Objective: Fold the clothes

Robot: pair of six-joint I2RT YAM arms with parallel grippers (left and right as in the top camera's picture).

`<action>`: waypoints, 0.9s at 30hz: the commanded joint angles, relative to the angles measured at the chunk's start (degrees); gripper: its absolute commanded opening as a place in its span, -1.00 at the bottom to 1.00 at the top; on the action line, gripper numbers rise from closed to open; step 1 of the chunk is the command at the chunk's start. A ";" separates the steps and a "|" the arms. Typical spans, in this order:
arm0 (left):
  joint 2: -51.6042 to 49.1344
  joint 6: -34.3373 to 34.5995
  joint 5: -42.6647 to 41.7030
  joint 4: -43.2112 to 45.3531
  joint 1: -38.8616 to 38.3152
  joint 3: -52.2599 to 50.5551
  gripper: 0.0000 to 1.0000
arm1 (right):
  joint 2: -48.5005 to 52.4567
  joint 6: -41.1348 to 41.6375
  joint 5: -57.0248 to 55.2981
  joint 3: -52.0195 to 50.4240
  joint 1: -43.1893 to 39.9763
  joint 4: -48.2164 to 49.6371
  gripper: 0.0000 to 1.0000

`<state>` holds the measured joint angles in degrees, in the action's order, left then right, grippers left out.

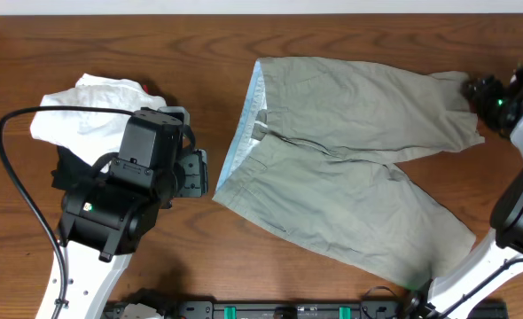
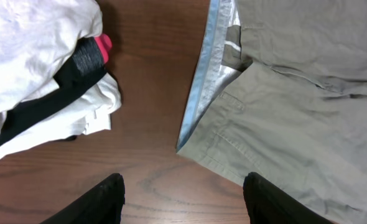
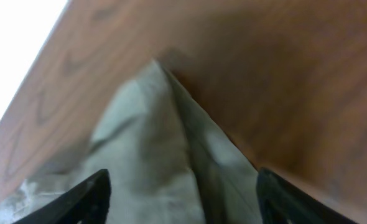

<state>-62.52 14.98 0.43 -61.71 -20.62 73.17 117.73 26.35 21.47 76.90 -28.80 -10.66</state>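
**Step in hand: first fold, set-up stage.**

The shorts (image 1: pixel 350 151) lie opened out on the desk (image 1: pixel 199 53). Their pale blue waistband (image 2: pixel 199 93) faces the left arm, and both legs run toward the right arm. The legs are splayed apart in a V and no layer lies over another. Judged from this, no fold is made yet.

**Left gripper (image 2: pixel 183 193).** The fingers are spread with nothing between them. The gripper hovers over bare wood just beside the shorts' waistband corner on the robot's side. It is between the shorts and a pile of white and black garments (image 1: pixel 84 111), and it touches neither.

**Right gripper (image 3: pixel 182 180).** It is positioned at the hem end of the shorts' far leg (image 1: pixel 452 106). The fingers stand wide apart. The hem corner rises in a peak between them, but neither finger presses it. The view is blurred, so it cannot be told whether the cloth brushes a finger.

**Next move, as a judgement:**
1. The right gripper needs to close on the hem corner between its fingers. The left gripper needs to advance to the waistband corner and pinch it.
2. Both grips probably need to lift together and carry the far half of the shorts over the near half.

**Caution.** The cotton is limp and will sag between the two grips. Uneven lift is likely to skew the fold line.
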 commanded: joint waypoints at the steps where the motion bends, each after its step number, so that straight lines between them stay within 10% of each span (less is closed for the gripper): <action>1: 0.02 0.31 0.46 -0.17 0.35 0.83 0.27 | 0.07 -0.31 1.68 0.57 -1.11 -2.03 0.35; 13: 0.02 0.33 0.02 -0.20 0.35 0.83 0.27 | 8.39 2.71 8.28 0.57 0.28 3.78 0.22; 17: 0.02 0.33 0.02 -0.37 0.35 0.83 0.27 | 10.45 3.50 14.64 0.57 -0.46 9.99 -0.76; 27: 0.02 0.33 0.04 -0.31 0.35 0.83 0.27 | 10.40 20.09 29.11 0.63 -3.89 34.82 -0.97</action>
<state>-62.52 15.00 0.40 -61.89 -20.62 73.17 128.16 38.28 45.43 77.17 -31.03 20.49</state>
